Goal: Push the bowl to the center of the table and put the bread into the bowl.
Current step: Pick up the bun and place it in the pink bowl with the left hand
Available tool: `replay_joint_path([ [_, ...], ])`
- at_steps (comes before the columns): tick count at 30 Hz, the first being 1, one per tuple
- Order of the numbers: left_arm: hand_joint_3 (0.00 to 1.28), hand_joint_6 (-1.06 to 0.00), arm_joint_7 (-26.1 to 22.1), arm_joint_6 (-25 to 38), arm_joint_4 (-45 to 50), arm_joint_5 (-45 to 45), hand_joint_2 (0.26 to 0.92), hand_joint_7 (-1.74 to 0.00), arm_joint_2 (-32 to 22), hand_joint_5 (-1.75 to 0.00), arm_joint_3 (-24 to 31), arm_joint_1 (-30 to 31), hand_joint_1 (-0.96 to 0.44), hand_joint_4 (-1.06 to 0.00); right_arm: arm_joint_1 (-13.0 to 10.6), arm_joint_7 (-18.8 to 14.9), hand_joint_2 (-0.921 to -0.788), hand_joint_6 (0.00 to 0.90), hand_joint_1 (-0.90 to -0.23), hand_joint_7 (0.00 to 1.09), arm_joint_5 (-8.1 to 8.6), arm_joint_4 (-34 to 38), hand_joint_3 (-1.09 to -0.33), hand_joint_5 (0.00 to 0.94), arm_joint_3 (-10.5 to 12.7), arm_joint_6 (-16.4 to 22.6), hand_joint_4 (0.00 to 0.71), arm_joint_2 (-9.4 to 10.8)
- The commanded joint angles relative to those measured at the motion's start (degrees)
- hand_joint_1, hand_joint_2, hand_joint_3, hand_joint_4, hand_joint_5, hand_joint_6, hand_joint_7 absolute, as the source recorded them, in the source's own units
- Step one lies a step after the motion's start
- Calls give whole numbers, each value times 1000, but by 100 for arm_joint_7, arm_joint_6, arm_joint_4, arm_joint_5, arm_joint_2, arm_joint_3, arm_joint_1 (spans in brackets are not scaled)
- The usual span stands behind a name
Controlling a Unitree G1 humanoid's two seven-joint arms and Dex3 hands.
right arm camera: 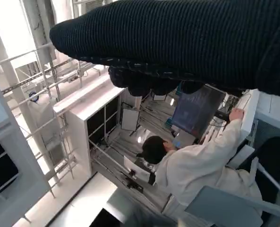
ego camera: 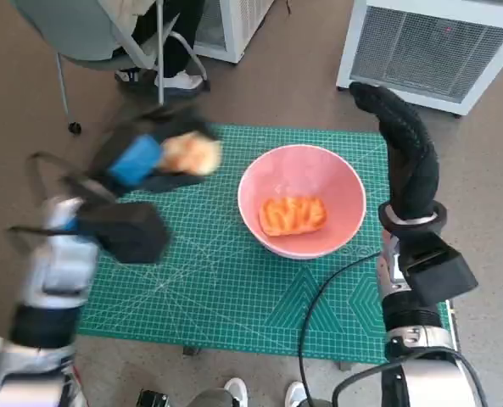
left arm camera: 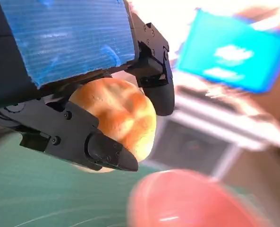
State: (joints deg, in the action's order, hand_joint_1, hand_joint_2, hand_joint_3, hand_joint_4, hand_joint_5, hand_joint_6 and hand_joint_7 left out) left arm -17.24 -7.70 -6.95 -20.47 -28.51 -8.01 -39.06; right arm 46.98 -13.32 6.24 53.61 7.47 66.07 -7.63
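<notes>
A pink bowl (ego camera: 302, 201) stands on the green cutting mat (ego camera: 209, 271), right of the mat's middle, with one orange piece of bread (ego camera: 293, 215) inside it. My left hand (ego camera: 153, 161) grips a round golden bread roll (ego camera: 192, 153) in the air left of the bowl; the head view is blurred there. In the left wrist view the roll (left arm camera: 118, 113) sits between black fingers (left arm camera: 106, 151), and the bowl's pink rim (left arm camera: 187, 201) shows below it. My right hand (ego camera: 404, 153) in its black glove is raised beside the bowl's right rim, fingers extended, holding nothing.
A white grilled appliance (ego camera: 438, 47) stands on the floor beyond the table. A chair and a person's legs and shoes (ego camera: 162, 76) are at the far left. A black cable (ego camera: 319, 297) crosses the mat's near right. A person in white (right arm camera: 196, 165) sits at a screen.
</notes>
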Motion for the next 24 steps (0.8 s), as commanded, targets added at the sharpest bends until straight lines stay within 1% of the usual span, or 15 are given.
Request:
replay_joint_path([
  [1,39,-639,121,-392,-604,-62,920,-1165,412,-1098,-316,-543,2,-738,-55,39,-921,184,-552,355,-95,-82,-782,1,-39,-89,378,14],
  [6,76,-591,138,-834,-1441,6,921,-1218,797,-1133,-543,-937,1,-703,-105,12,-921,181,-556,359,-75,-197,-785,0,-60,-139,377,-29],
  [11,111,-554,139,-1098,-2185,63,920,-1272,1161,-1162,-668,-1232,0,-662,-172,-46,-921,180,-565,363,-11,-306,-783,0,-61,-177,374,-102],
  [13,150,-507,132,-1179,-2477,63,921,-1318,1260,-1208,-697,-1316,0,-619,-196,-62,-921,180,-570,364,13,-348,-780,0,-62,-186,374,-127],
  [14,178,-470,121,-1207,-2594,62,921,-1350,1293,-1239,-710,-1349,0,-592,-206,-67,-921,179,-575,364,21,-368,-778,0,-63,-192,373,-137],
  [15,223,-412,10,-1153,-2692,63,921,-1402,1327,-1290,-755,-1384,-1,-547,-222,-65,-921,179,-581,365,21,-403,-776,0,-64,-194,373,-150],
  [16,214,-299,-70,-1123,-2769,63,912,-1164,1351,-1027,-786,-1413,-65,-418,-235,-62,-921,179,-589,366,20,-430,-774,0,-66,-199,372,-158],
  [17,200,-275,-247,-1019,-2820,91,913,-1048,1375,-895,-824,-1444,-88,-392,-245,-63,-921,179,-592,366,25,-452,-773,0,-65,-206,372,-171],
  [18,164,-205,-369,-954,-2859,112,916,-833,1391,-619,-846,-1467,-149,-300,-252,-62,-921,179,-596,367,27,-468,-772,0,-64,-213,371,-179],
  [19,142,-164,-553,-826,-2866,153,918,-688,1405,-430,-868,-1487,-188,-246,-257,-61,-921,179,-599,368,28,-478,-770,0,-61,-219,371,-190],
  [20,124,-113,-681,-738,-2867,180,918,-582,1414,-289,-878,-1500,-244,-176,-262,-58,-921,178,-603,368,26,-486,-769,0,-60,-224,370,-196],
  [21,115,-95,-835,-634,-2835,197,919,-544,1413,-237,-899,-1503,-263,-152,-268,-45,-921,178,-604,369,12,-496,-768,0,-54,-223,370,-208],
  [22,104,-61,-946,-560,-2807,206,919,-481,1412,-157,-910,-1504,-328,-106,-272,-34,-921,176,-606,369,0,-504,-767,0,-51,-224,369,-215],
  [23,100,-48,-1037,-502,-2738,209,920,-458,1406,-128,-923,-1486,-352,-89,-275,-20,-921,176,-607,369,-16,-504,-767,0,-45,-219,369,-225],
  [24,98,-31,-1102,-458,-2681,212,920,-417,1401,-86,-927,-1470,-404,-65,-278,-9,-921,174,-606,369,-28,-504,-767,0,-41,-216,369,-231],
])
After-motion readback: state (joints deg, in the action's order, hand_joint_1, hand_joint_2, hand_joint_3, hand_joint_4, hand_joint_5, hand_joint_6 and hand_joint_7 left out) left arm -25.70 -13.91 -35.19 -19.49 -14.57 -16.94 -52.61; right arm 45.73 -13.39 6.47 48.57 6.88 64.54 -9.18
